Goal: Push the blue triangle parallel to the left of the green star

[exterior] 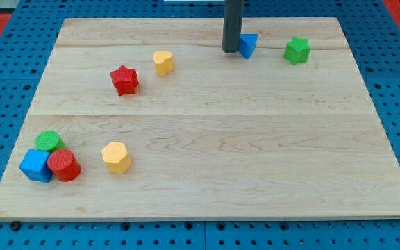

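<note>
The blue triangle [248,45] lies near the view's top, right of centre, on the wooden board [207,118]. The green star [297,50] lies to its right with a gap between them, at nearly the same height in the view. My tip [230,51] stands at the blue triangle's left side, touching or almost touching it. The dark rod rises out of the view's top.
A yellow block [163,62] and a red star [124,80] lie at the upper left. At the lower left, a green cylinder [48,142], a blue cube [36,165] and a red cylinder [64,165] cluster together, with a yellow hexagon [117,157] to their right.
</note>
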`<action>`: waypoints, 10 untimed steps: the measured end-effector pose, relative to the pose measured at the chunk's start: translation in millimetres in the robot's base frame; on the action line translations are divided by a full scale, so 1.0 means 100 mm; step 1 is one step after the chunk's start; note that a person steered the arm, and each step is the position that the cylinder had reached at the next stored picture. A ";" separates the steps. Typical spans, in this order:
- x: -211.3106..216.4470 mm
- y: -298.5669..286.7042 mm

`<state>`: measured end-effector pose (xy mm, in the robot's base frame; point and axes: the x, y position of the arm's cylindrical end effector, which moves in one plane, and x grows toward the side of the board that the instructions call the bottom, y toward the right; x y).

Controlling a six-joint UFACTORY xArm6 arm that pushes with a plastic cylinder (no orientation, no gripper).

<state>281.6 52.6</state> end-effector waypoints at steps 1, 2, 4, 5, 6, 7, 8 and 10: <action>-0.44 0.01; -0.58 0.16; -0.23 0.23; -0.23 0.24; -0.32 0.24; -0.32 0.30; -0.30 0.30; -0.29 0.41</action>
<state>252.8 93.2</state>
